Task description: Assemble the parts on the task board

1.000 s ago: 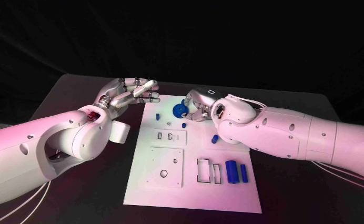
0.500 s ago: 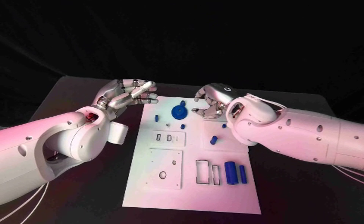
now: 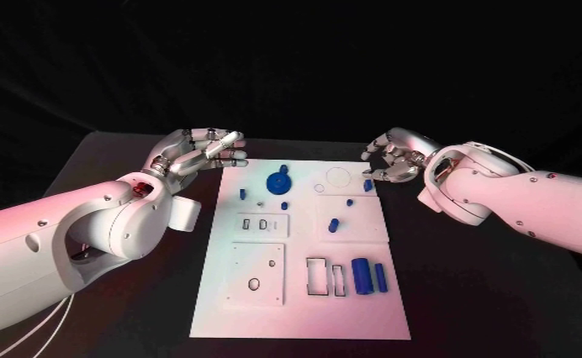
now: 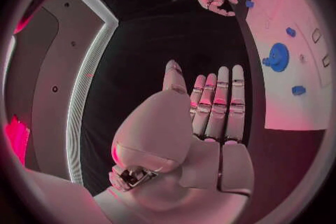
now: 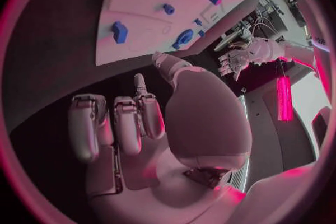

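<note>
The robot's left hand (image 3: 200,152) hovers over the black table (image 3: 109,165) just beside the far left corner of the white rectangular task board (image 3: 304,291). Its fingers lie close together and bent a little, with nothing in them; the left wrist view shows the same hand (image 4: 210,106) with its fingers straight, side by side and bare.

On the far part of the board a round blue gear-shaped part (image 3: 277,181) lies flat, just beside a thin ring outline (image 3: 337,176) marked in the plate. Small blue pegs (image 3: 285,204) lie scattered round the gear, one (image 3: 244,193) near the board's left edge and another (image 3: 349,202) toward its right edge. A short blue oblong part (image 3: 334,225) sits near the middle of the board. Left of it is a raised white oblong block with two small slots (image 3: 260,224), and nearer the robot a larger white square plate with an oval hole (image 3: 257,276). At the near right, two rectangular cut-outs (image 3: 316,276) stand beside two upright-lying blue bars (image 3: 362,276), the thicker one left of the thinner.

The robot's right hand (image 3: 390,159) hangs over the table just off the board's far right corner, apart from every part. Its fingers are curled inward and hold nothing; the right wrist view shows them (image 5: 115,123) bent down with the palm bare.
</note>
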Controlling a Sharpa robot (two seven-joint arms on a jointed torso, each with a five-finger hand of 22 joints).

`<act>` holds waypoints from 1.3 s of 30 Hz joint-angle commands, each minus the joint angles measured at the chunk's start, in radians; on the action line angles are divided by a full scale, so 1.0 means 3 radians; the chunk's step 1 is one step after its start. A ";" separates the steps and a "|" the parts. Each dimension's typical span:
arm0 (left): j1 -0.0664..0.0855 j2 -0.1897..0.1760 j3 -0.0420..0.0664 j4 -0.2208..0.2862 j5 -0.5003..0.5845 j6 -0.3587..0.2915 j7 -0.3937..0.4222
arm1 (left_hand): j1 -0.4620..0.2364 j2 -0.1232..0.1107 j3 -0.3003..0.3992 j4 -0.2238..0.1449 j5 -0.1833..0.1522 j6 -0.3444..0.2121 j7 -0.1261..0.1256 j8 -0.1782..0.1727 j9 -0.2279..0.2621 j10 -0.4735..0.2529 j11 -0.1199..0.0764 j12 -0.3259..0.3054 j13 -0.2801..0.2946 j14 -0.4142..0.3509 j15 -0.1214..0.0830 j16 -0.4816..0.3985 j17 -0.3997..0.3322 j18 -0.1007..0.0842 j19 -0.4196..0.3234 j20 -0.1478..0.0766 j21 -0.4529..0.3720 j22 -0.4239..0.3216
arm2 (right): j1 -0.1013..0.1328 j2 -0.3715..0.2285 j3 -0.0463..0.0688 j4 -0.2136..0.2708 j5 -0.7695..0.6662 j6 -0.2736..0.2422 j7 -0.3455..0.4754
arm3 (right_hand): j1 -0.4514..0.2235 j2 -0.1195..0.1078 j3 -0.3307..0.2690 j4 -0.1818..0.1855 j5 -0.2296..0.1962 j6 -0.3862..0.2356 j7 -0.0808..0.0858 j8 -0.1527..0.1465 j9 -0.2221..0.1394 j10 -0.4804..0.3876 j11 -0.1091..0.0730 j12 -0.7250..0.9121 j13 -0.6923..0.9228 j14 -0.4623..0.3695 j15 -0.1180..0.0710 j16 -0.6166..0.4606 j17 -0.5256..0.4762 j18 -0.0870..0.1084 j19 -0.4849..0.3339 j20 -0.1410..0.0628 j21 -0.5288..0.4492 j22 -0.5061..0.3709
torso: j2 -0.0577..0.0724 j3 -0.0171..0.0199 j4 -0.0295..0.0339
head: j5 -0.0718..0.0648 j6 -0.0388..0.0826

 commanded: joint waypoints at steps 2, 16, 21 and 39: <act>0.0003 0.0013 0.0002 -0.0014 0.0007 0.0065 0.0030 | 0.0002 0.0043 -0.0026 0.0001 -0.0020 -0.0026 0.0030 -0.0012 0.0005 -0.0023 -0.0003 -0.0006 0.0000 -0.0032 0.0001 -0.0014 0.0003 0.0027 -0.0019 0.0010 -0.0013 -0.0004 | -0.0031 -0.0059 -0.0001 -0.0020 0.0191 0.0222 0.0218 | 0.0044 0.0011 -0.0009 -0.0028 -0.0019 -0.0052 -0.0020 -0.0030 -0.0014 -0.0007 -0.0019 -0.0013 0.0414 0.0348 0.0013 0.0013 0.0878 0.0022 0.0102 0.0015 0.0000 0.0647 | 0.0001 0.0027 -0.0019 | -0.0014 -0.0012; 0.0001 0.0019 0.0002 -0.0041 0.0007 0.0076 0.0033 | 0.0005 0.0043 -0.0029 -0.0002 -0.0020 -0.0025 0.0029 -0.0011 0.0008 -0.0022 -0.0004 -0.0006 0.0001 -0.0032 0.0000 -0.0015 0.0006 0.0027 -0.0020 0.0010 -0.0014 -0.0005 | -0.0206 0.0023 -0.0005 -0.0190 0.0055 0.0143 0.0189 | 0.0096 0.0045 0.0007 -0.0071 0.0020 -0.0043 -0.0031 -0.0016 -0.0026 0.0026 -0.0031 0.0025 0.0449 0.0348 -0.0003 0.0013 0.0878 0.0016 0.0118 -0.0001 0.0019 0.0664 | 0.0004 0.0022 -0.0011 | -0.0020 -0.0030; 0.0001 0.0017 0.0002 -0.0043 0.0007 0.0076 0.0032 | 0.0005 0.0043 -0.0029 -0.0002 -0.0020 -0.0025 0.0029 -0.0011 0.0008 -0.0022 -0.0004 -0.0006 0.0001 -0.0032 0.0000 -0.0015 0.0006 0.0027 -0.0020 0.0010 -0.0014 -0.0005 | -0.0231 0.0074 -0.0005 -0.0255 0.0038 0.0087 0.0156 | 0.0110 0.0060 0.0029 -0.0088 0.0049 -0.0021 -0.0028 -0.0002 -0.0029 0.0038 -0.0028 0.0039 0.0460 0.0348 -0.0001 0.0013 0.0878 0.0012 0.0128 -0.0003 0.0032 0.0674 | 0.0007 0.0020 -0.0008 | -0.0013 -0.0033; 0.0001 0.0009 0.0002 -0.0044 0.0007 0.0074 0.0026 | 0.0009 0.0046 -0.0033 -0.0005 -0.0020 -0.0024 0.0029 -0.0012 0.0011 -0.0022 -0.0005 -0.0005 0.0001 -0.0033 0.0000 -0.0018 0.0011 0.0027 -0.0023 0.0011 -0.0016 -0.0006 | -0.0265 0.0179 -0.0004 -0.0367 0.0030 0.0042 0.0134 | 0.0113 0.0116 0.0148 -0.0141 0.0093 0.0134 -0.0013 0.0074 -0.0037 0.0086 -0.0012 0.0095 0.0509 0.0348 0.0014 0.0013 0.0878 0.0004 0.0151 0.0010 0.0060 0.0698 | 0.0000 0.0022 -0.0021 | 0.0010 -0.0065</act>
